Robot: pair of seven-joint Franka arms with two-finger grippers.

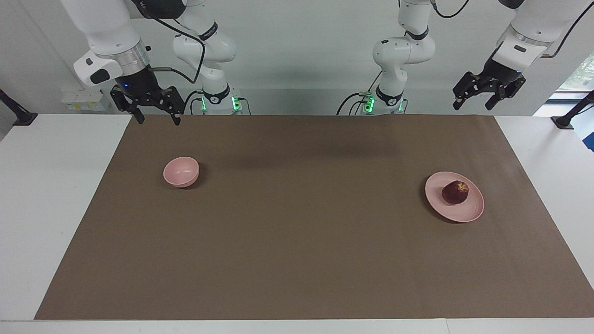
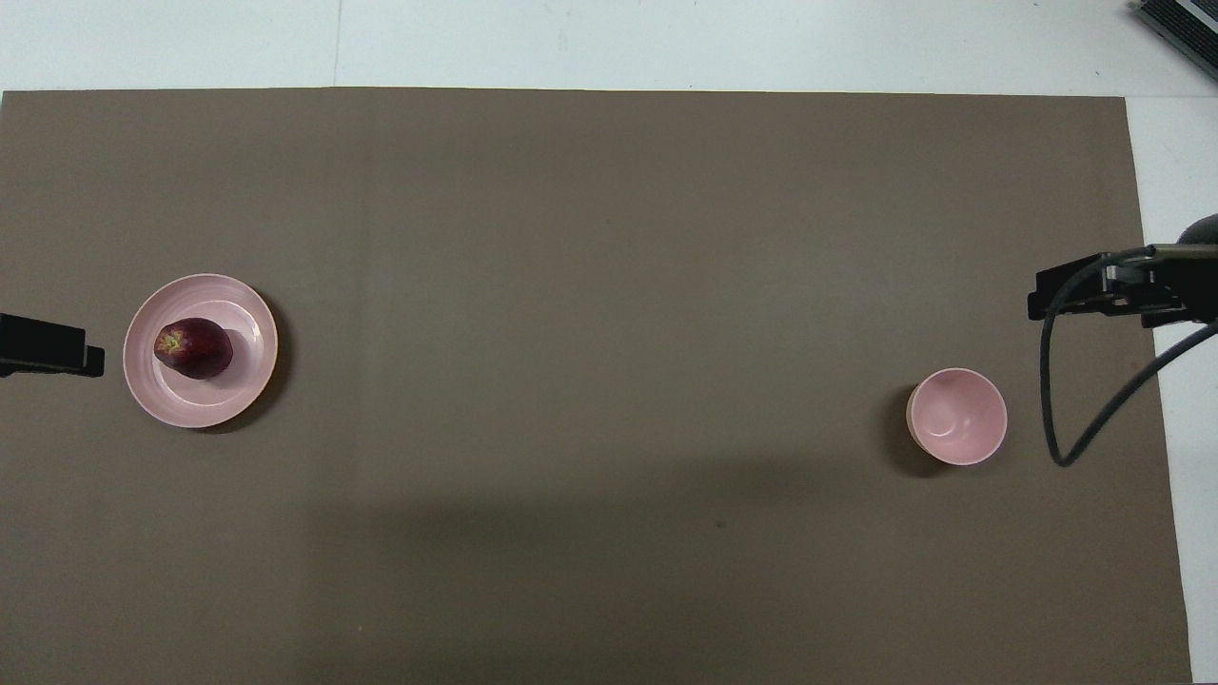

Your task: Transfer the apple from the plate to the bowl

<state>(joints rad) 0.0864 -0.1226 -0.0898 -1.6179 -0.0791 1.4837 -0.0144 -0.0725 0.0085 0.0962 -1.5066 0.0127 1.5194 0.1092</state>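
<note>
The dark red apple (image 1: pixel 455 192) lies on the flat pink plate (image 1: pixel 465 214) toward the left arm's end of the table; both also show in the overhead view, the apple (image 2: pixel 193 348) on the plate (image 2: pixel 205 411). The small deep pink bowl (image 1: pixel 181 171) stands empty toward the right arm's end and also shows in the overhead view (image 2: pixel 956 416). My left gripper (image 1: pixel 473 105) hangs open and empty, raised over the mat's edge near its base (image 2: pixel 57 348). My right gripper (image 1: pixel 157 119) (image 2: pixel 1075 295) hangs open and empty, raised over the mat's corner near the bowl.
A brown mat (image 1: pixel 297 241) covers most of the white table (image 1: pixel 51 195). A black cable (image 2: pixel 1056 400) loops down from the right arm beside the bowl. A dark device corner (image 2: pixel 1180 29) sits at the table's far corner.
</note>
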